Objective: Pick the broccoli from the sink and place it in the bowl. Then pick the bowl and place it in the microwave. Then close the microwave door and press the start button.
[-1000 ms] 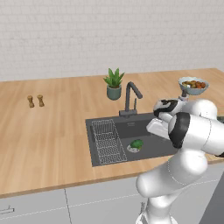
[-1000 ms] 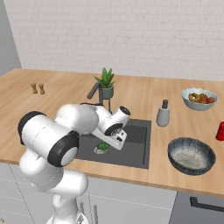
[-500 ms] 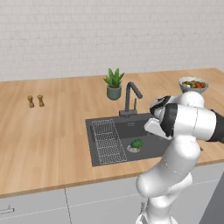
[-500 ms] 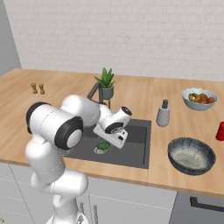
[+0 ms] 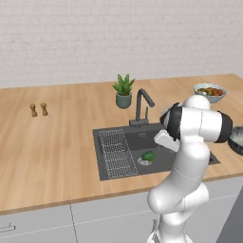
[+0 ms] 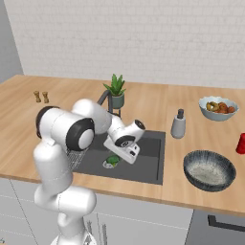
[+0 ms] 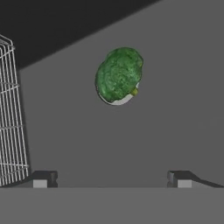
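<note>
Here the gripper [image 7: 112, 178] is seen with its jaws spread wide, the two dark finger tips standing far apart at the lower left and lower right of the hand view, and nothing is held between them. Above the gap, in the upper middle of that view, the broccoli [image 7: 119, 74] is found lying on the round pale drain, well clear of both tips. The wire rack [image 7: 11, 113] is seen along the left edge of the same view, apart from the broccoli.

In the left base view the broccoli [image 5: 148, 156] is shown at the centre of the frame, on the floor of the sink [image 5: 107, 137], just right of the wire rack [image 5: 116, 153] and just left of the white hand. The faucet [image 5: 141, 106] is placed above it, with a potted plant [image 5: 124, 90] behind.

In the right base view the broccoli [image 6: 113, 160] is seen left of centre, partly covered by the hand. The bowl [image 6: 209, 170] is set on the counter at the lower right, well apart from the sink [image 6: 148, 158]. A fruit bowl [image 6: 218, 107] is seen at the upper right, and a soap dispenser [image 6: 178, 124] between it and the sink.
</note>
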